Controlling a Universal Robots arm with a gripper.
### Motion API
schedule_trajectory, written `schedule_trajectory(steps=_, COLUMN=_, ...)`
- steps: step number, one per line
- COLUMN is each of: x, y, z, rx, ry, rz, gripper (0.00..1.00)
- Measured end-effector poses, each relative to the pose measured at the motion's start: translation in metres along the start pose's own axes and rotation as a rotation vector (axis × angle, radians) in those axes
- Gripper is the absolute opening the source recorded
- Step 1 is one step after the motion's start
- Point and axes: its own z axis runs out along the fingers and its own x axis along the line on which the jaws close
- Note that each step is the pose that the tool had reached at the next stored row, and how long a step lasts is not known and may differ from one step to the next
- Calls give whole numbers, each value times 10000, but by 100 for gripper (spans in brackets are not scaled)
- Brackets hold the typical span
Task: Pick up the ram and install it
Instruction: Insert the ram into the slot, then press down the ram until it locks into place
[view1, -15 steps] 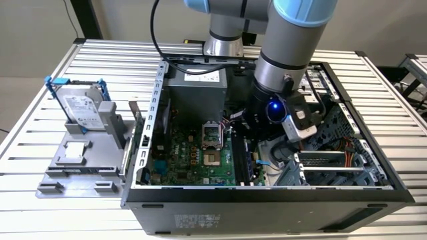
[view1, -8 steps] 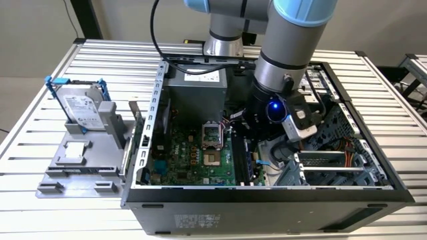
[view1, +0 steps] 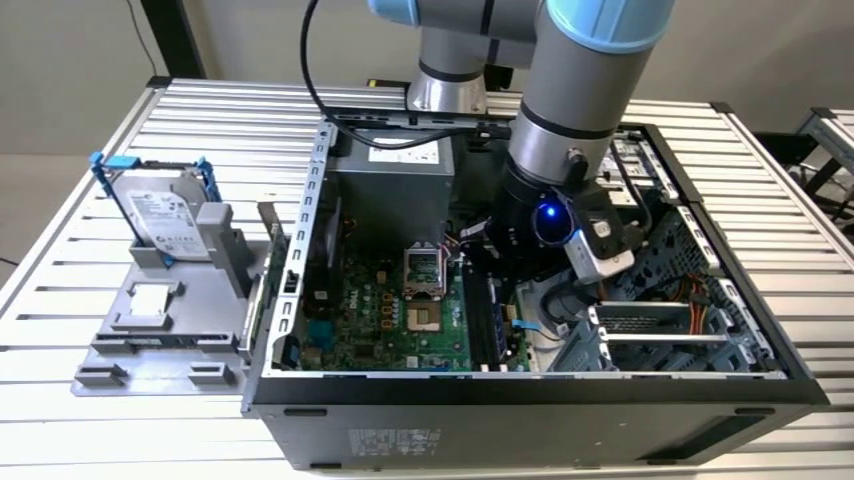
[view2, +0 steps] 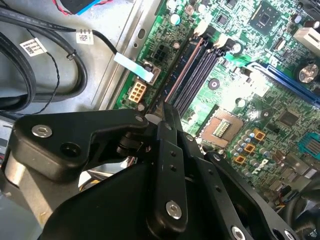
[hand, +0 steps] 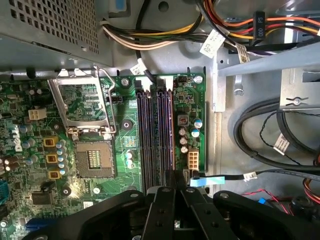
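Note:
My gripper (hand: 178, 176) (view2: 166, 111) is low inside the open computer case (view1: 534, 388), right over the end of the long memory slots (hand: 150, 135) (view2: 200, 70) on the green motherboard (view1: 400, 320). Its two black fingers are drawn together on a thin dark strip, the ram (view2: 175, 75), seen edge-on. The ram runs along the outermost slot, the one nearest the board's edge. How deep it sits in that slot is hidden by the fingers. In the exterior view the arm's wrist (view1: 541, 225) covers only the far end of the slots.
The empty processor socket (hand: 95, 160) lies beside the slots. Black cables (hand: 260, 145) and a white plug (hand: 193, 159) crowd the board's edge. On the exterior view's left, a silver hard drive (view1: 167, 220) stands in a grey fixture (view1: 160, 340) on the slatted table.

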Motion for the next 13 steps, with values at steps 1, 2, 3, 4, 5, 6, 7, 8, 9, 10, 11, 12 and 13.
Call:
schedule_trajectory(steps=1, x=0, y=0, z=0, rx=0, ry=0, rz=-4, gripper=0)
schedule_trajectory(steps=2, x=0, y=0, z=0, rx=0, ry=0, rz=-8, gripper=0)
schedule_trajectory(steps=3, x=-4, y=0, z=0, rx=-2, ry=13, rz=-11, gripper=0)
schedule_trajectory(steps=4, x=-9, y=0, z=0, rx=-57, ry=79, rz=-19, gripper=0)
schedule_trajectory(steps=5, x=-11, y=0, z=-1, rx=-177, ry=177, rz=-34, gripper=0)
schedule_trajectory(steps=6, x=-13, y=0, z=-1, rx=-301, ry=285, rz=-50, gripper=0)
schedule_trajectory(steps=7, x=-15, y=0, z=-1, rx=-394, ry=391, rz=-63, gripper=0)
schedule_trajectory(steps=8, x=-17, y=0, z=-1, rx=-473, ry=481, rz=-74, gripper=0)
schedule_trajectory(steps=9, x=-21, y=0, z=-1, rx=-565, ry=582, rz=-87, gripper=0)
schedule_trajectory(steps=10, x=-24, y=0, z=-1, rx=-643, ry=671, rz=-99, gripper=0)
schedule_trajectory(steps=11, x=-27, y=0, z=-2, rx=-710, ry=745, rz=-108, gripper=0)
schedule_trajectory(steps=12, x=-33, y=-1, z=-5, rx=-774, ry=813, rz=-117, gripper=0)
schedule_trajectory(steps=13, x=-42, y=-1, z=-12, rx=-815, ry=873, rz=-123, gripper=0)
